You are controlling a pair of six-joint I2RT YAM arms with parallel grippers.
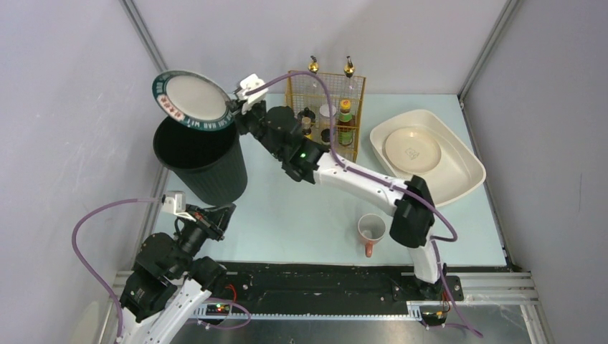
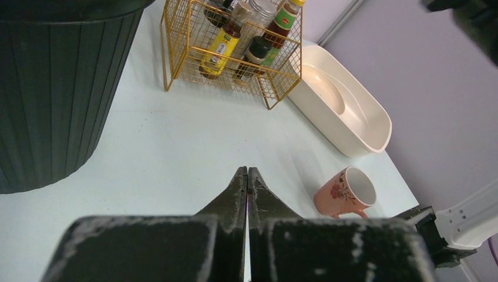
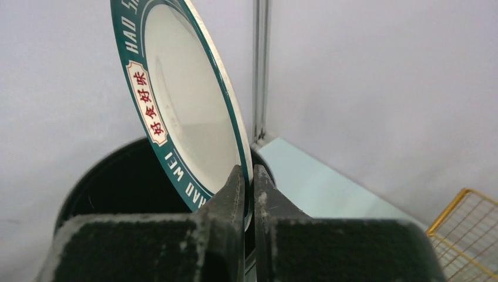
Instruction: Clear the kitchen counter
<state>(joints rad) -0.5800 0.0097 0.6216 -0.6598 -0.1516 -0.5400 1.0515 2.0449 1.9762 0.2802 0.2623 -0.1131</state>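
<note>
Right claw [image 3: 248, 176] pinching rim of green-bordered plate [image 3: 188, 111], tilted above black ribbed bin [image 1: 204, 168], left claw [image 2: 247, 174] closed empty over mint tabletop [image 2: 176, 147]

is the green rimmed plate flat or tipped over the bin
Tipped. The plate slants with its face turned sideways, its rim pinched in the right tool, above the open mouth of the black bin.

We see the kitchen counter [image 1: 301, 215] as smooth and matt. The bin [image 1: 208, 168], far left, looks like ribbed dull plastic; the rack [image 2: 194, 70] is shiny metal wire. The tub [image 2: 329, 126], far right, looks smooth and faintly glossy, the mug [image 2: 337, 197] and plate [image 3: 194, 117] glazed. The left gripper [image 2: 247, 173] looks rough, scuffed.
</note>
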